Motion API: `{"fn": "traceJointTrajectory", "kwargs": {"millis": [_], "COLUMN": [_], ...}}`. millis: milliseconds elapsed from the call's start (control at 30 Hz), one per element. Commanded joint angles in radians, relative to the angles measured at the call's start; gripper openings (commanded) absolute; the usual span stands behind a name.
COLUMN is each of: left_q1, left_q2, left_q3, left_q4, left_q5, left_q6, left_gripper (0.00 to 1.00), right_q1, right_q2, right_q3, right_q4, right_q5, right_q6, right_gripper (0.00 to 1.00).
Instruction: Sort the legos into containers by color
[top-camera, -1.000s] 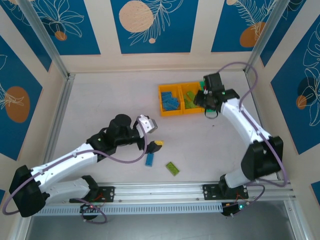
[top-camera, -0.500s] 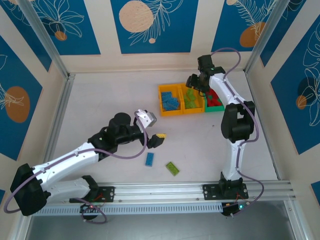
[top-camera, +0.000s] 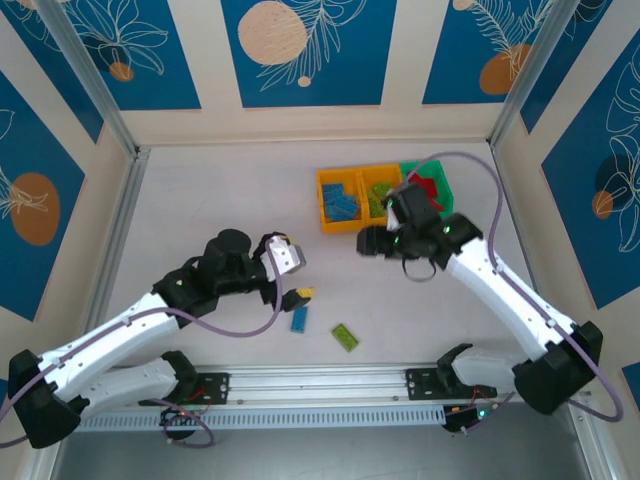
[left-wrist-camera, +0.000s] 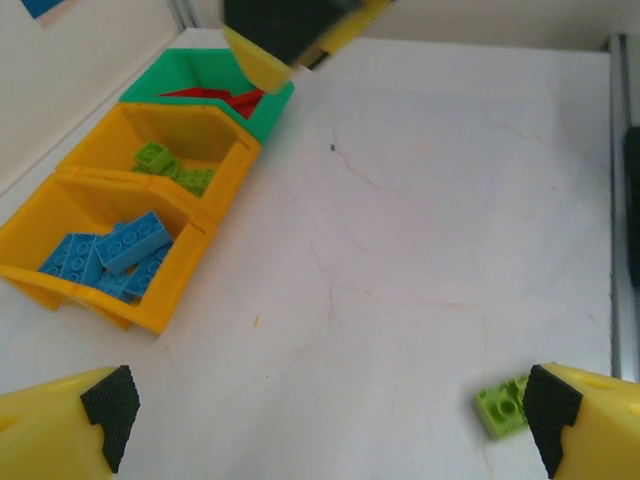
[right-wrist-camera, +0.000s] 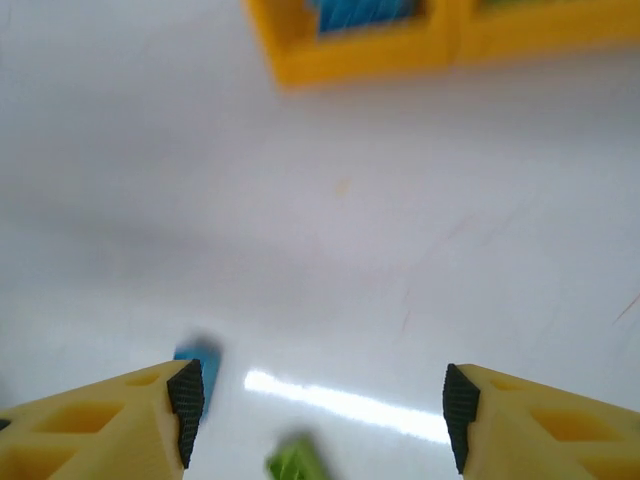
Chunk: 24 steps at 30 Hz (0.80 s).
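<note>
Three joined containers stand at the back: a yellow bin (top-camera: 339, 203) (left-wrist-camera: 95, 262) of blue legos, a yellow bin (top-camera: 377, 194) (left-wrist-camera: 170, 160) of lime green legos, and a green bin (top-camera: 432, 186) (left-wrist-camera: 205, 80) with red ones. Two loose legos lie on the table, a blue one (top-camera: 299, 318) (right-wrist-camera: 200, 361) and a green one (top-camera: 345, 337) (left-wrist-camera: 500, 408) (right-wrist-camera: 295, 465). My left gripper (top-camera: 294, 297) (left-wrist-camera: 330, 425) is open high above the table, holding nothing. The right gripper (top-camera: 366, 243) (right-wrist-camera: 322, 405) is open and empty above the table, in front of the bins.
White table (top-camera: 200, 210) with a metal rail (top-camera: 320, 382) along the near edge and aluminium posts at the back corners. The right arm's elbow hangs by the near right corner of the table. The right gripper's yellow finger (left-wrist-camera: 280, 35) shows at the top of the left wrist view.
The right arm swung from over the bins to above the table in front of them, and its jaws opened. The left gripper shifted slightly left, staying open.
</note>
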Motion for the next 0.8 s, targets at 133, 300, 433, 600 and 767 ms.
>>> {"fn": "traceJointTrajectory", "kwargs": {"millis": [133, 300, 433, 600, 767], "left_q1": [-0.009, -0.009, -0.009, -0.01, -0.009], "left_q2": [-0.015, 0.004, 0.016, 0.01, 0.003], "left_q3": [0.063, 0.064, 0.051, 0.023, 0.009], "left_q4": [-0.31, -0.323, -0.308, -0.282, -0.276], "left_q5": [0.105, 0.1, 0.089, 0.077, 0.076], "left_q6": [0.179, 0.189, 0.188, 0.187, 0.18], "left_gripper": [1.0, 1.0, 1.0, 1.0, 1.0], "right_q1": [0.32, 0.435, 0.485, 0.491, 0.471], "right_q2": [0.064, 0.239, 0.361, 0.446, 0.475], "right_q3": [-0.176, -0.166, -0.153, -0.163, -0.171], "right_q4": [-0.08, -0.041, -0.007, 0.036, 0.064], "right_q5": [0.013, -0.021, -0.019, 0.016, -0.001], "right_q6": [0.159, 0.075, 0.025, 0.004, -0.007], "right_gripper": [0.72, 0.78, 0.8, 0.71, 0.49]}}
